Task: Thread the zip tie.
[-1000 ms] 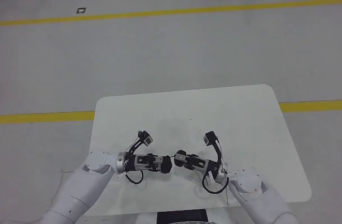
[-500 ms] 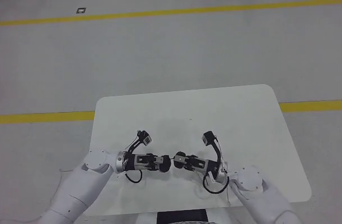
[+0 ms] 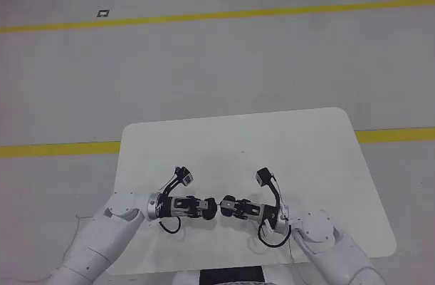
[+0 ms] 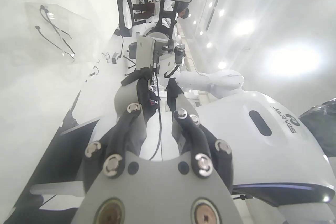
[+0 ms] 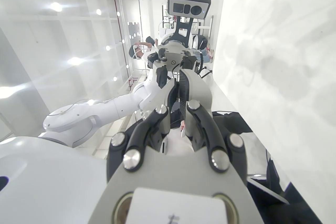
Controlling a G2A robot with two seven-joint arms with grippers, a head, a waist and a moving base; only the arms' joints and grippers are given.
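Both my grippers hang low over the near part of the white table (image 3: 310, 142), pointed at each other and almost nose to nose. My left gripper (image 3: 213, 207) is on my left side and my right gripper (image 3: 223, 206) on my right. In the top view only a sliver of space lies between their tips.

My left gripper's black-wrapped fingers (image 4: 174, 93) stand apart, with a plain gap between them. A thin dark strand runs lengthwise through that gap, and I take it for the zip tie (image 4: 159, 114). It touches neither finger where I can see it, and its far end is lost near the fingertips, just short of my right gripper. Whether it is truly the tie or a cable, I cannot say for sure.

My right gripper's fingers (image 5: 184, 88) are drawn together down to a narrow slit, the ridged pad of one facing the other. I cannot make out what is pinched in that slit, if anything.

In the left wrist view a clear sheet (image 4: 76, 33) lies flat on a pale surface off beyond the grippers, with several thin black ties (image 4: 52, 25) scattered on it. Two yellow lines (image 3: 203, 16) cross the grey floor (image 3: 274, 71), one well beyond the table and one passing behind it.
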